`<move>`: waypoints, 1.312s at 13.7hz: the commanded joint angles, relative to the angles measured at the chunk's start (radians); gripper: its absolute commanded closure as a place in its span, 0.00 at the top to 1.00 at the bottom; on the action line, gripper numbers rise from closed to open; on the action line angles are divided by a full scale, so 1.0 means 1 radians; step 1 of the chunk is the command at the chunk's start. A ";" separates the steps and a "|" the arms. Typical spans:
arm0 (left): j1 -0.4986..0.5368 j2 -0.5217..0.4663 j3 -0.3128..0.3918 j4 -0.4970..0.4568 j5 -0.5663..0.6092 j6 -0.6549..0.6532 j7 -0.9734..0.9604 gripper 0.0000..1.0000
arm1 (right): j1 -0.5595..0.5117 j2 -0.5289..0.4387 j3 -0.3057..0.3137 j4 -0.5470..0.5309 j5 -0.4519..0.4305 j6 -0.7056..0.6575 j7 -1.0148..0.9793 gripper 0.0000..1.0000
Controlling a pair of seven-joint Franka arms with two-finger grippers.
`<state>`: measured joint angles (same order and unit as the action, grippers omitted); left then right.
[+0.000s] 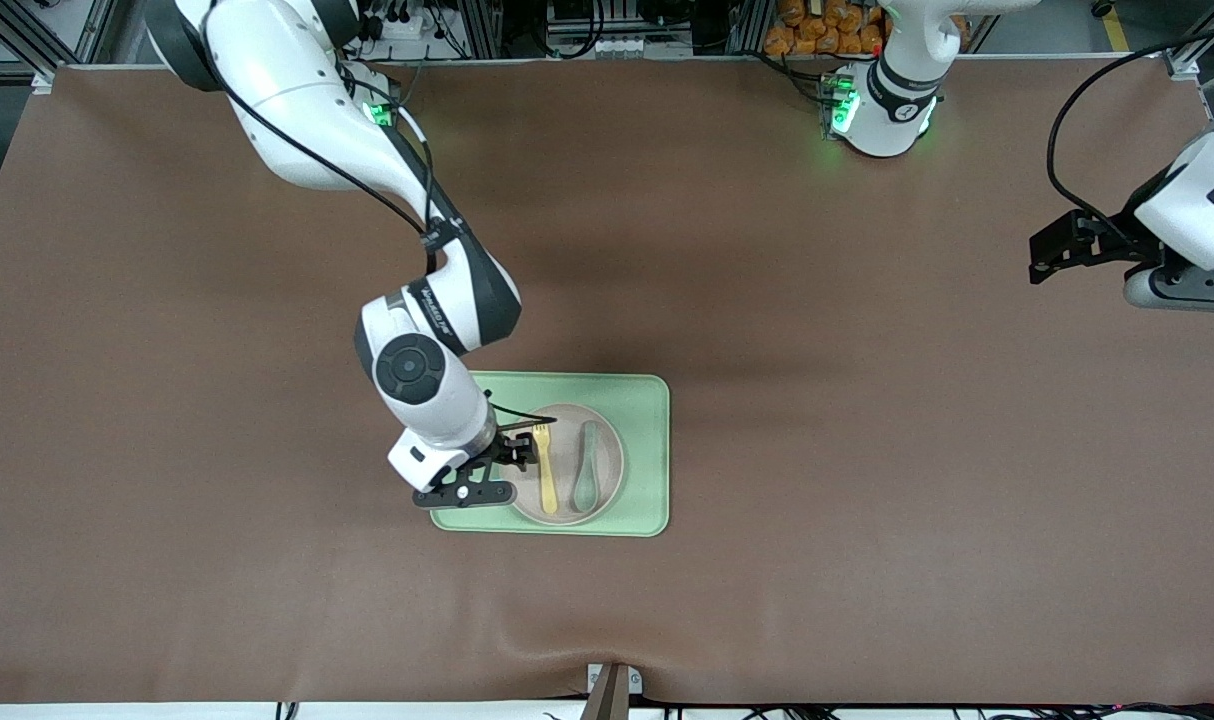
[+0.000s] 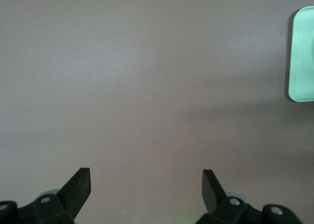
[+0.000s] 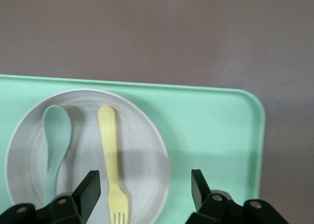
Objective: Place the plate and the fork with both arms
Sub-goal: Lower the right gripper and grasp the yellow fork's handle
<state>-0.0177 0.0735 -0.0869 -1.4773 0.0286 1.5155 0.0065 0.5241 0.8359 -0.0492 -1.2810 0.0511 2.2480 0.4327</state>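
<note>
Right gripper [image 1: 520, 449] hung low over the plate's [image 1: 607, 480] edge at the tine end of the fork [image 1: 545, 482], its fingers spread apart with nothing between them; from my seat I read it as closing in, not yet gripping.

That fork lay flat inside the plate, tines toward the robots' bases, with the teal spoon [image 1: 587, 467] beside it and apart from it. I judged it light, stiff, slick plastic, likely to skate on the smooth plate if I nudged it. Its thin neck just below the tines seemed the place to pinch, across its width, because the handle lay flush and offered little to get under. In the right wrist view the tines [image 3: 118, 217] sat close to one fingertip rather than centred in the gap, so I wanted to shift sideways first.

I took the plate for rigid and shallow, best grasped at its raised rim. It sat on the green tray [image 1: 647, 400], near the middle of the table.

Left gripper [image 1: 1052, 250] waited well apart over bare brown tabletop [image 1: 867, 400], fingers wide and empty.
</note>
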 commanded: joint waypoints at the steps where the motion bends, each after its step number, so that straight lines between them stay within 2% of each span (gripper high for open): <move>1: 0.028 -0.018 -0.013 -0.021 0.005 0.002 0.030 1.00 | 0.020 0.049 -0.008 0.037 -0.004 0.045 0.052 0.78; 3: 0.030 -0.015 -0.013 -0.021 0.005 0.002 0.038 1.00 | 0.034 0.058 -0.008 0.037 -0.005 0.047 0.061 0.68; 6: 0.030 -0.014 -0.008 -0.021 0.005 0.002 0.038 1.00 | 0.060 0.078 -0.009 0.035 -0.016 0.067 0.077 0.64; 11: 0.045 -0.012 -0.007 -0.021 0.005 0.002 0.039 1.00 | 0.070 0.100 -0.012 0.014 -0.020 0.122 0.078 0.62; 15: 0.053 -0.012 -0.007 -0.023 0.004 0.000 0.039 1.00 | 0.076 0.118 -0.012 0.014 -0.028 0.147 0.080 0.52; 16: 0.053 -0.012 -0.007 -0.023 -0.004 0.000 0.039 1.00 | 0.077 0.118 -0.012 0.014 -0.028 0.145 0.080 0.46; 18: 0.062 -0.014 -0.007 -0.023 -0.009 0.000 0.039 1.00 | 0.077 0.118 -0.012 0.014 -0.033 0.145 0.080 0.26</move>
<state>0.0267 0.0736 -0.0868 -1.4920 0.0285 1.5155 0.0220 0.5910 0.9472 -0.0533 -1.2793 0.0374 2.3872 0.4890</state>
